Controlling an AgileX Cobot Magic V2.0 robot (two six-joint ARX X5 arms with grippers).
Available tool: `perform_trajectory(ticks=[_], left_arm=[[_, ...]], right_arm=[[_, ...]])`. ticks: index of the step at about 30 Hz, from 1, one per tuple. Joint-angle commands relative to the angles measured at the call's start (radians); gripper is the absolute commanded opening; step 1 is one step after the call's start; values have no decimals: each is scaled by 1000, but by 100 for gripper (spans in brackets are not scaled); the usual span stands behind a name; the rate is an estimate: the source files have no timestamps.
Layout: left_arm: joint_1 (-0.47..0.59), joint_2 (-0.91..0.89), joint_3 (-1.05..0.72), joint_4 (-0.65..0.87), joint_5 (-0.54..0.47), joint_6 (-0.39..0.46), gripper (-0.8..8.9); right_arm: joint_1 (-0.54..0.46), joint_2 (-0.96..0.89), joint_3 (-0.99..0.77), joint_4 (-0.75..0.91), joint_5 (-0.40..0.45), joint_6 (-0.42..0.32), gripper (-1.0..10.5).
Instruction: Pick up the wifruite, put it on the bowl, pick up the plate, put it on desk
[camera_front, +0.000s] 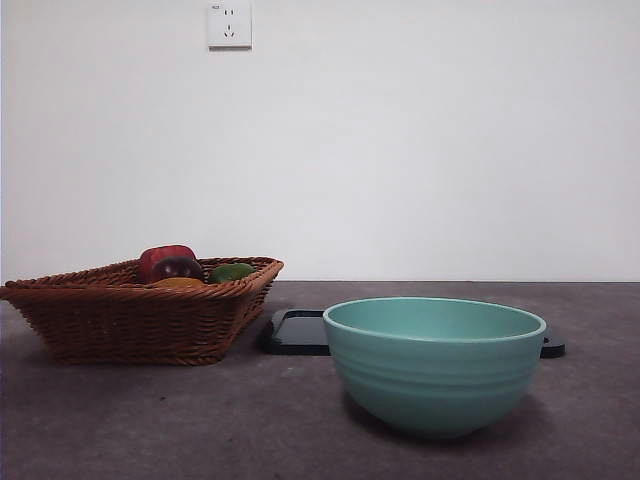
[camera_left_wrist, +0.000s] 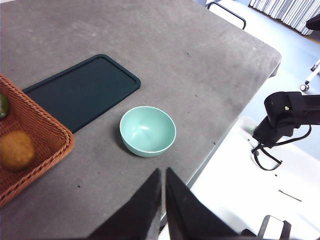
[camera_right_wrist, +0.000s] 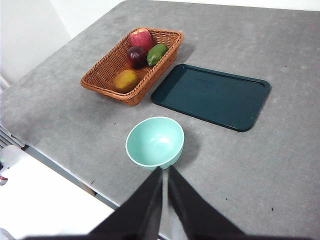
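Front view: large teal-green ridged bowl standing empty on the flat grey-brown matte desk, no arm in sight. Beside the bowl, a brown wicker basket; lying in it the small rounded orange-brown wifruite, with a red fruit, a dark purple fruit and a green fruit further along from the bowl. Just behind the bowl, flat on the desk, a dark green rectangular tray, presumably the plate of the task, touching neither bowl nor basket as far as visible.

Left gripper raised well above the bowl's near side, jaws pressed together, holding nothing. Right gripper likewise high over the bowl, jaws closed on nothing.

Judged from this layout: nothing done yet. Wifruite not yet picked up, bowl still empty, tray untouched. Left to do: both parts of the task, beginning with a reach to the basket for the wifruite.
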Motion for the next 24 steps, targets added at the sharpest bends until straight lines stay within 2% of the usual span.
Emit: perform_trajectory(ticks=[1,3,6,8,9,13,19,24], left_arm=[[66,1,10,5,2,2,12],[152,1,10,2,2,-4,12],[305,-6,3,19,2,-57,11],[404,-17,-18,60,-3,-2,11],[461,-29,-44,111,-3,23,11],[607,-93,-207,356,-3,25,11],[703,-192,-571,649,-11,29,11],[723,-288,-879,804,-104,25,11]], right_arm=[[7,1,14,-38,0,-9,9],[7,1,14,-38,0,-9,9],[7,1,14,-37,0,-9,9],[7,1,14,-37,0,-9,9],[7,1,14,-37,0,-9,9],[7,1,14,-37,0,-9,9],[7,1,14,-37,0,-9,9],[7,1,14,-37,0,-9,9]])
